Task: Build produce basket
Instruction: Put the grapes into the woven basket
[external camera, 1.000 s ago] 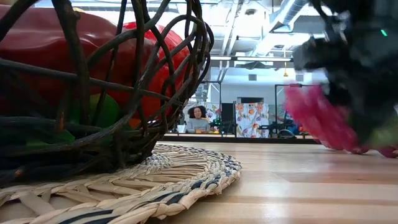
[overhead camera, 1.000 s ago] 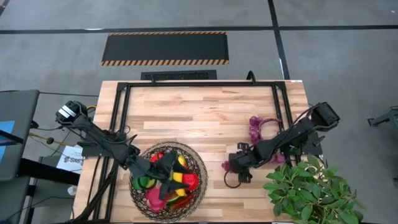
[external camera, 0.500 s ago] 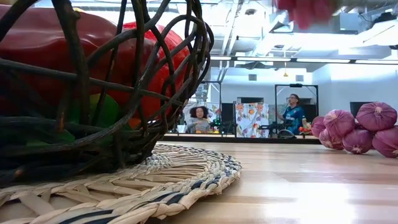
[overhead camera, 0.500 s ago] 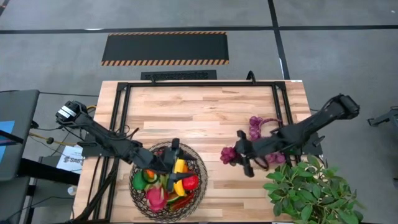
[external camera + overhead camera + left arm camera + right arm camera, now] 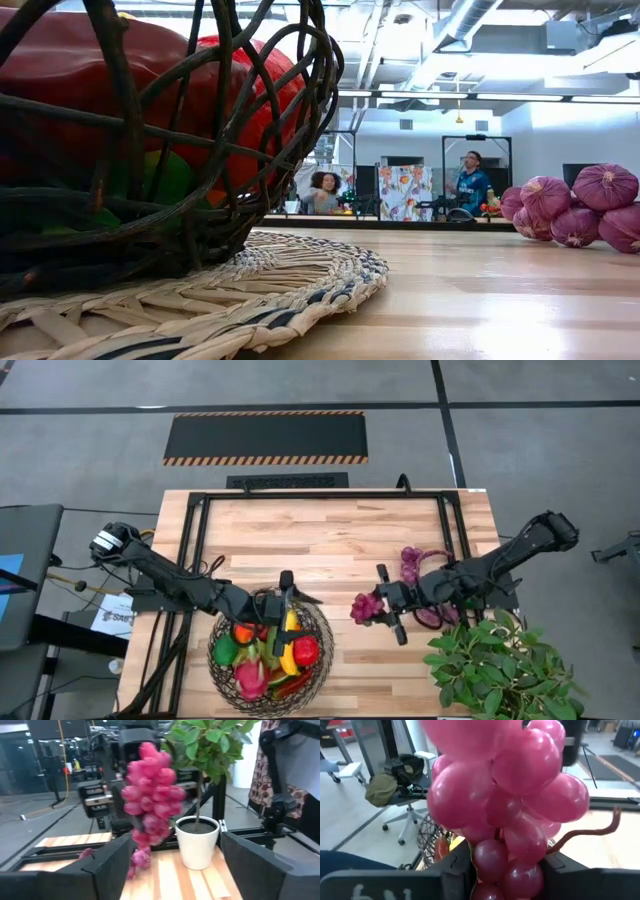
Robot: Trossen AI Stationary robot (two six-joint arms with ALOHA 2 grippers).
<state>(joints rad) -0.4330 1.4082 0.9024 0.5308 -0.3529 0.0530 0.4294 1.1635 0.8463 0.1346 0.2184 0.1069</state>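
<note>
One camera hangs overhead, looking straight down on the whole wooden surface (image 5: 330,550), both arms and the floor around. A second sits at surface height, very close to the woven basket (image 5: 150,140), facing level across the wood into the room behind. The left wrist camera looks forward between its own dark fingers (image 5: 107,870) toward a bunch of pink grapes (image 5: 150,795) and a potted plant (image 5: 197,842). The right wrist camera sees those same grapes (image 5: 505,805) pressed close, filling most of its view.
</note>
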